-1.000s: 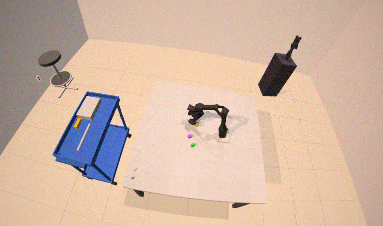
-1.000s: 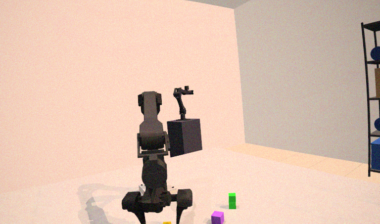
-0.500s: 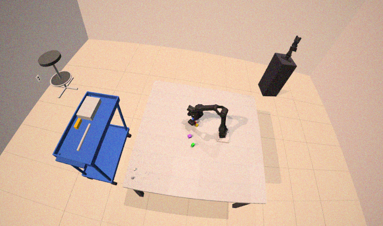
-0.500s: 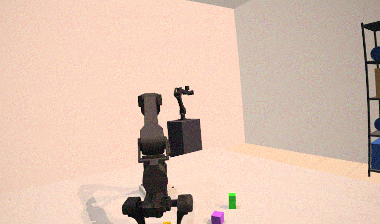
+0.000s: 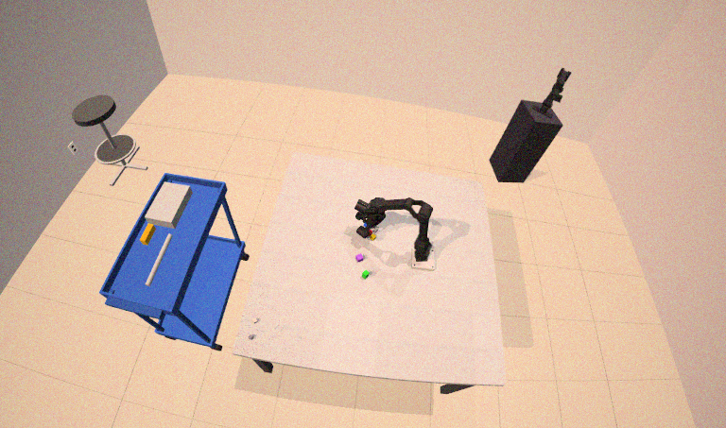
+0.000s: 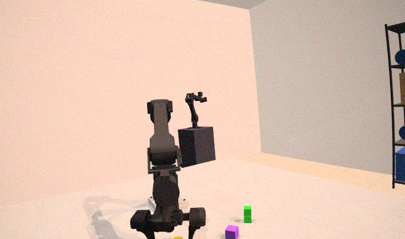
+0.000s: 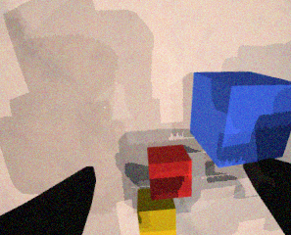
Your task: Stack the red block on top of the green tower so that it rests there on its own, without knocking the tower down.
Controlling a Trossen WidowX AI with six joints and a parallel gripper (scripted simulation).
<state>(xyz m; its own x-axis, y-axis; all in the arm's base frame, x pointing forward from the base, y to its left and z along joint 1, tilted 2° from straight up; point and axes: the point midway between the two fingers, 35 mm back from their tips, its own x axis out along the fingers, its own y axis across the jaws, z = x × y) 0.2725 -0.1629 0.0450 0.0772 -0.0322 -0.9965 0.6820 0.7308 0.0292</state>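
Red block (image 7: 169, 170) sits ungrasped on the table beside the yellow block (image 7: 156, 215), our gripper (image 7: 168, 222) spread wide and empty above it, so pickup and stacking on the green tower (image 6: 247, 214) remain.

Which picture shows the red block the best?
The wrist view. The red block sits big and plain there, between the open tool's dark fingers, beside a yellow block. From the top it is only a tiny speck under the tool. The exterior view does not show it.
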